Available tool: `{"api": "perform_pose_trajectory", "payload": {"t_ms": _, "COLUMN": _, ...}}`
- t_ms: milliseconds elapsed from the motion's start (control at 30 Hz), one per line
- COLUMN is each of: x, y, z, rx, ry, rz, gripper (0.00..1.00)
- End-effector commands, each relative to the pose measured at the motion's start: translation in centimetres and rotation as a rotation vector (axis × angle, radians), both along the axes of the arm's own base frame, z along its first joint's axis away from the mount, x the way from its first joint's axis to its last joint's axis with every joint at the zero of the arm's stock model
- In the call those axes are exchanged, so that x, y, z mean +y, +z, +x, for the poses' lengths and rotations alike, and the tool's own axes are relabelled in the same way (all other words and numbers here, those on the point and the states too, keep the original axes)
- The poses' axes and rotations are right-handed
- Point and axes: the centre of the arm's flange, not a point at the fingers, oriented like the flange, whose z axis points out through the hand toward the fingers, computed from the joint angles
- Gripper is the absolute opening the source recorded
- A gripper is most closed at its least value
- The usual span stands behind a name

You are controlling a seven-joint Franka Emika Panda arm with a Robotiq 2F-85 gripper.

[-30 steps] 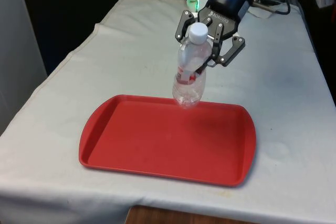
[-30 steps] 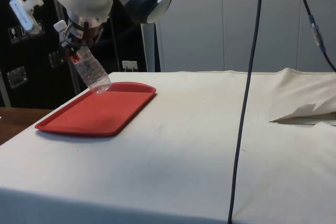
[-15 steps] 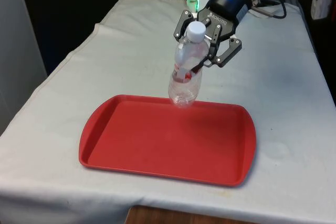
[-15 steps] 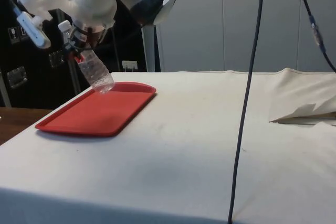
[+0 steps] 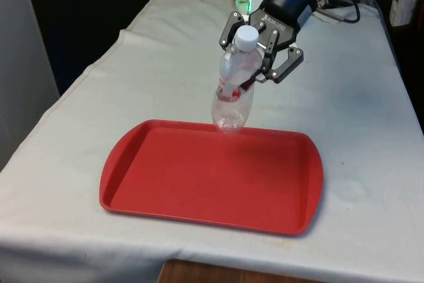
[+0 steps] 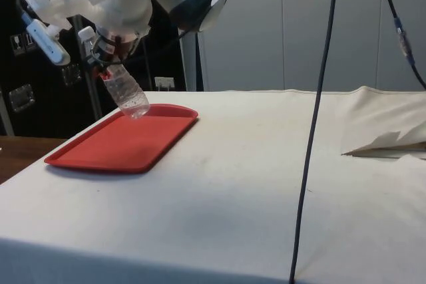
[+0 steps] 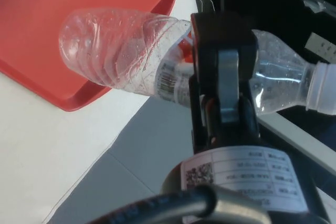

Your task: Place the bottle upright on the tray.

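The gripper (image 5: 255,64) clamps the bottle (image 5: 234,94) mid-body; its long axis tilts, base hanging over the tray's middle, cap uppermost.

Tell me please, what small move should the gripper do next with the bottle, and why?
Probably carry it a little further in over the tray while turning it upright. The gripper holds the bottle by its middle, tilted, with its base in the air over the tray's middle, as the side view also shows. Lowering now would likely set it on the tray's floor, leaning.
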Motion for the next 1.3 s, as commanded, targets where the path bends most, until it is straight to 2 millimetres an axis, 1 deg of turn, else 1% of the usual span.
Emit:
{"api": "perform_pose_trajectory", "payload": {"t_ms": 0, "x": 0.1, "y": 0.4, "z": -0.2, "rx": -0.025, "ry": 0.003, "rz": -0.007, "gripper": 0.34}}
{"api": "perform_pose_trajectory", "payload": {"t_ms": 200, "x": 0.1, "y": -0.1, "z": -0.8, "rx": -0.054, "ry": -0.011, "rz": -0.035, "gripper": 0.34}}
{"api": "perform_pose_trajectory", "payload": {"t_ms": 233, "x": 0.0, "y": -0.4, "z": -0.8, "rx": -0.024, "ry": -0.01, "rz": -0.027, "gripper": 0.34}}
{"api": "perform_pose_trajectory", "payload": {"t_ms": 267, "x": 0.1, "y": -0.2, "z": -0.8, "rx": -0.059, "ry": -0.014, "rz": -0.041, "gripper": 0.34}}
{"api": "perform_pose_trajectory", "payload": {"t_ms": 500, "x": 0.1, "y": -0.5, "z": -0.7, "rx": -0.1, "ry": -0.042, "rz": -0.079, "gripper": 0.34}}
{"api": "perform_pose_trajectory", "payload": {"t_ms": 533, "x": 0.0, "y": -0.7, "z": -0.9, "rx": -0.081, "ry": -0.047, "rz": -0.077, "gripper": 0.34}}
{"api": "perform_pose_trajectory", "payload": {"t_ms": 800, "x": 0.0, "y": -0.9, "z": -0.8, "rx": -0.147, "ry": -0.079, "rz": -0.121, "gripper": 0.34}}
{"api": "perform_pose_trajectory", "payload": {"t_ms": 833, "x": 0.0, "y": -0.9, "z": -0.9, "rx": -0.128, "ry": -0.079, "rz": -0.115, "gripper": 0.34}}
{"api": "perform_pose_trajectory", "payload": {"t_ms": 1067, "x": 0.3, "y": -1.3, "z": -1.0, "rx": -0.195, "ry": -0.109, "rz": -0.142, "gripper": 0.34}}
{"api": "perform_pose_trajectory", "payload": {"t_ms": 1133, "x": 0.2, "y": -1.6, "z": -1.1, "rx": -0.183, "ry": -0.115, "rz": -0.142, "gripper": 0.34}}
{"api": "perform_pose_trajectory", "payload": {"t_ms": 1267, "x": 0.8, "y": -1.5, "z": -1.1, "rx": -0.226, "ry": -0.136, "rz": -0.115, "gripper": 0.34}}
